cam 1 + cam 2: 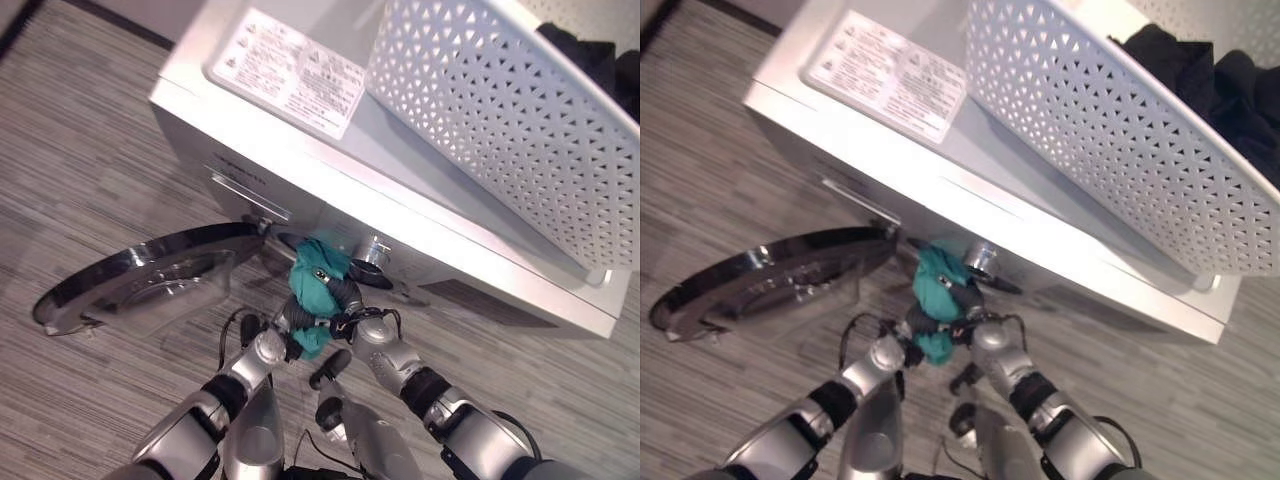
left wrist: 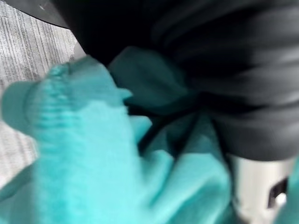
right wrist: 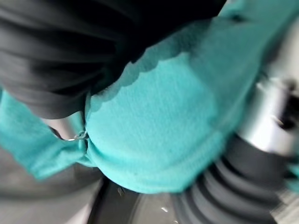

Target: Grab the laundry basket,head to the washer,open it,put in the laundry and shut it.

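Note:
The white washer (image 1: pixel 300 150) stands below me with its round door (image 1: pixel 150 275) swung open to the left. Both hands meet at its opening, with a bunched teal garment (image 1: pixel 318 268) between them. My left hand (image 1: pixel 285 318) is open against the garment and my right hand (image 1: pixel 348 297) clasps it from the side. Up close, the teal cloth (image 2: pixel 93 154) bulges against the left hand's dark cover, and teal folds (image 3: pixel 163 126) wrap round the right hand. The white lattice laundry basket (image 1: pixel 520 130) rests on the washer's top, with dark clothes (image 1: pixel 1200 70) inside.
Grey striped flooring (image 1: pixel 80 160) surrounds the washer. The open door juts out low over the floor at the left, close to my left arm. A printed label (image 1: pixel 290 70) lies on the washer's lid beside the basket.

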Robot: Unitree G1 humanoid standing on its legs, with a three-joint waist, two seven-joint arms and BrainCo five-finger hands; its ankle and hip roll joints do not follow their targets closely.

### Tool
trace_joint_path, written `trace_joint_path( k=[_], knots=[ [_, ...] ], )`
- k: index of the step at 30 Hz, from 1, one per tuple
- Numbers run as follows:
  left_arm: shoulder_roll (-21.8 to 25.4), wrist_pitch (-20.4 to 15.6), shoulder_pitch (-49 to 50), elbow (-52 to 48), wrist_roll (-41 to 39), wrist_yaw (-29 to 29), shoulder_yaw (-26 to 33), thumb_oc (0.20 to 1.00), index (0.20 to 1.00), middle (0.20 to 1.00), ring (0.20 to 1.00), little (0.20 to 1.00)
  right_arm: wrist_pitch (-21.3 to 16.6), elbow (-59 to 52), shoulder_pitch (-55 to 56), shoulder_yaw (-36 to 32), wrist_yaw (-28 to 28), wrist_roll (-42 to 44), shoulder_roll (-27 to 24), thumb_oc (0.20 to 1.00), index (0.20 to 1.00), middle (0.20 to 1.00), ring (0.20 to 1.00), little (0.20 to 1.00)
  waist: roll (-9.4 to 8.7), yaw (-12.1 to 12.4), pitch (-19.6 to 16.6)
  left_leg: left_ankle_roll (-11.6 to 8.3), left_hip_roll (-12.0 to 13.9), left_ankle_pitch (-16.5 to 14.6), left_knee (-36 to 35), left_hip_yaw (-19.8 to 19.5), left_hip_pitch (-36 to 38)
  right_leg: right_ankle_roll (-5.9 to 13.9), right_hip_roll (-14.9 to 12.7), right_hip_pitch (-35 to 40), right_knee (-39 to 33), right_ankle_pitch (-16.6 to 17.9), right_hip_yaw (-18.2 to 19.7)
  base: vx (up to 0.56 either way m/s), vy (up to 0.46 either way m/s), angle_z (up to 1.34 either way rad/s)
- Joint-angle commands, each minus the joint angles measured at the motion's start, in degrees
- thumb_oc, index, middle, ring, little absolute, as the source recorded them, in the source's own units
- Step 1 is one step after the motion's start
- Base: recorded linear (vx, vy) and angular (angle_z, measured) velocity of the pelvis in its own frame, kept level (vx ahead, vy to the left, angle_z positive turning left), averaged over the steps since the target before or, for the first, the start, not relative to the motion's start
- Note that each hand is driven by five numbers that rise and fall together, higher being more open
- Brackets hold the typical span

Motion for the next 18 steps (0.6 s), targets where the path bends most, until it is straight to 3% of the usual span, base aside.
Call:
trace_joint_path(
  k=[1,2,3,4,11,12,13,14,18],
  knots=[
    [-6.55,-1.83,0.84,0.05,-1.07,2.9,-4.25,0.878,0.878,0.878,0.878,0.878,-5.3,-5.28,-1.36,-1.2,1.06,3.2,3.41,0.2,0.2,0.2,0.2,0.2,1.73,-0.72,-1.88,-0.53,0.97,10.21,-9.27,1.94,-2.63,3.89,-3.4,3.92,7.5,-12.19,3.56,0.0,-0.007,0.06],
    [-6.56,-1.85,0.82,0.09,-1.09,2.9,-4.23,0.705,0.705,0.705,0.705,0.705,-5.31,-5.28,-1.37,-1.18,1.06,3.21,3.4,0.2,0.2,0.2,0.2,0.2,1.74,-0.77,-1.91,-0.52,0.96,10.23,-9.29,1.92,-2.66,3.89,-3.4,3.89,7.51,-12.2,3.54,0.0,-0.006,0.15],
    [-6.78,-1.99,0.14,0.74,-2.06,3.59,-3.58,0.335,0.335,0.335,0.335,0.335,-5.44,-4.59,-1.27,-1.02,1.04,3.45,3.71,0.2,0.2,0.2,0.2,0.2,1.61,-0.8,-1.81,-0.69,1.08,10.52,-9.71,2.21,-2.72,3.89,-3.35,3.73,7.65,-12.11,3.29,-0.01,-0.001,0.18],
    [-7.14,-2.04,-0.43,1.35,-3.12,4.26,-2.89,0.2,0.2,0.2,0.2,0.2,-5.36,-3.43,-1.44,-0.85,1.08,3.76,4.07,0.2,0.2,0.2,0.2,0.2,1.5,-0.83,-1.69,-0.76,1.21,10.67,-9.84,2.58,-2.74,4.02,-3.43,3.59,7.78,-11.96,2.99,-0.01,0.002,0.19],
    [-6.65,-1.65,-2.65,2.17,-3.96,6.5,-1.02,0.2,0.2,0.2,0.2,0.2,-4.12,1.97,-2.25,-0.56,0.2,3.09,4.54,0.2,0.2,0.2,0.2,0.2,1.15,-1.03,-0.47,-1.23,2.17,11.81,-11.02,4.01,-2.37,4.1,-3.22,2.49,8.94,-11.73,2.21,-0.01,-0.006,-0.01],
    [-6.64,-1.58,-2.64,2.31,-4.01,6.81,-0.8,0.2,0.2,0.2,0.2,0.2,-3.81,2.98,-2.14,-0.64,-0.01,3.06,4.62,0.341,0.341,0.341,0.341,0.341,1.23,-1.07,-0.36,-1.27,2.25,11.94,-11.16,4.01,-2.33,4.08,-3.18,2.45,9.03,-11.79,2.13,0.0,-0.016,-0.04],
    [-6.6,-1.46,-2.5,2.64,-4.15,7.15,-0.53,0.2,0.2,0.2,0.2,0.2,-3.47,4.03,-2.0,-0.68,-0.22,3.04,4.73,0.733,0.733,0.733,0.733,0.733,1.25,-1.07,-0.2,-1.3,2.39,12.04,-11.24,4.11,-2.31,4.03,-3.12,2.44,9.1,-11.85,2.0,0.0,0.0,0.0],
    [-6.63,-1.43,-2.45,2.99,-4.11,7.34,-0.42,0.2,0.2,0.2,0.2,0.2,-3.32,4.78,-2.01,-0.7,-0.23,3.0,4.87,1.0,1.0,1.0,1.0,1.0,1.23,-1.06,-0.14,-1.32,2.44,12.1,-11.32,4.14,-2.29,4.01,-3.08,2.42,9.13,-11.89,1.95,0.0,0.0,0.0],
    [-6.43,-1.43,-1.57,3.67,-4.84,7.96,0.59,0.2,0.2,0.2,0.2,0.2,-2.44,6.5,-1.99,0.04,-0.74,0.71,4.95,1.0,1.0,1.0,1.0,1.0,1.01,-0.89,0.1,-1.47,2.83,12.47,-11.73,4.75,-2.22,4.03,-2.91,2.27,9.1,-11.83,1.65,0.0,-0.001,-0.01]
  ],
)
